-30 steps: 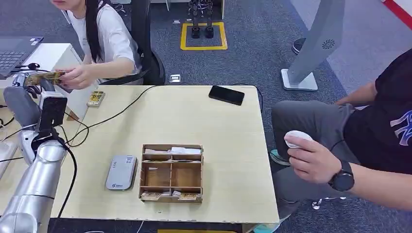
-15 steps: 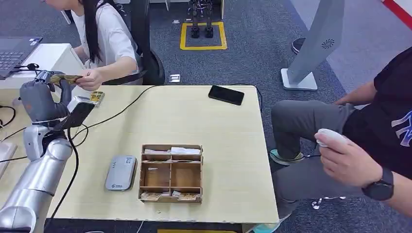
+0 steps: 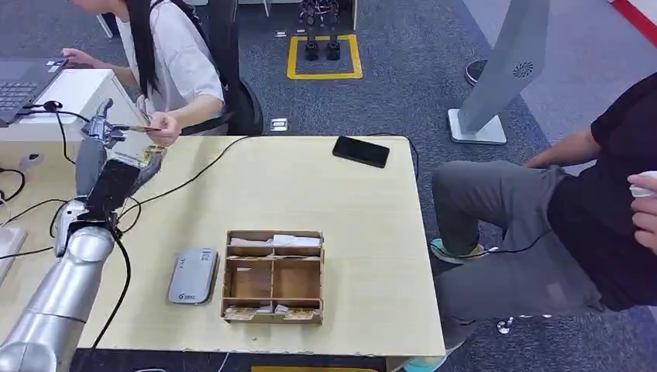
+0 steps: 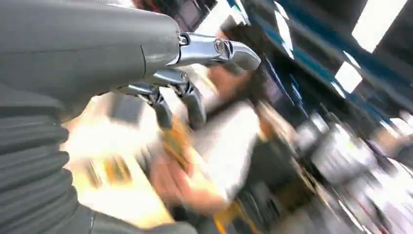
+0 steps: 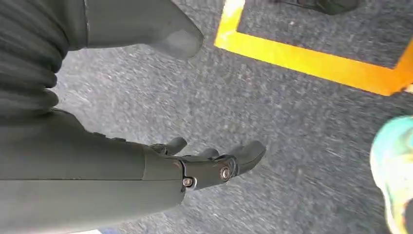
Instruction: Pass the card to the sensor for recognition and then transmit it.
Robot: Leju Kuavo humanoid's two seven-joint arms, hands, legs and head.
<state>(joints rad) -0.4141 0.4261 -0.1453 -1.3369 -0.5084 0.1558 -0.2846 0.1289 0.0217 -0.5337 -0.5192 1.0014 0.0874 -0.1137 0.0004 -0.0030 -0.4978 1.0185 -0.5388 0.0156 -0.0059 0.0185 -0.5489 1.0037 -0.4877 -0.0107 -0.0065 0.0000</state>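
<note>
1. Left hand (image 3: pixel 99 133) raised at the table's (image 3: pixel 349 232) far-left corner, reaching toward the seated person's hand (image 3: pixel 164 129): handover stage of the task, by the look of it.
2. Card (image 3: pixel 136 128) seen edge-on as a thin sliver between the two hands, above the table corner. Person's fingers pinching its near end; robot fingers (image 4: pixel 192 100) at the other end.
3. Cannot tell whether the left hand grips the card or has let go: too small in the head view, too smeared in the left wrist view. Possibly mid-release.
4. In the wrist view, a yellowish strip, likely the card (image 4: pixel 178 146), lying just past the fingertips, with the person's blurred hand (image 4: pixel 170 178) beneath it.
5. Right hand (image 5: pixel 214 163) hanging over grey carpet, fingers loosely spread, holding nothing; kept out of the way since the job needs one arm.
6. Reader (image 3: pixel 193 274), the grey sensor, flat on the table just beside the wooden tray (image 3: pixel 273 275), within easy reach of the left arm for scanning. Nothing on it now.
7. More cards (image 3: pixel 153 158) in a small stack near the table corner, under the raised hand, handy for the person.
8. Phone (image 3: pixel 361 151) at the far edge, well apart from the work.
9. Second person (image 3: pixel 589 209) seated on the right, not involved.
</note>
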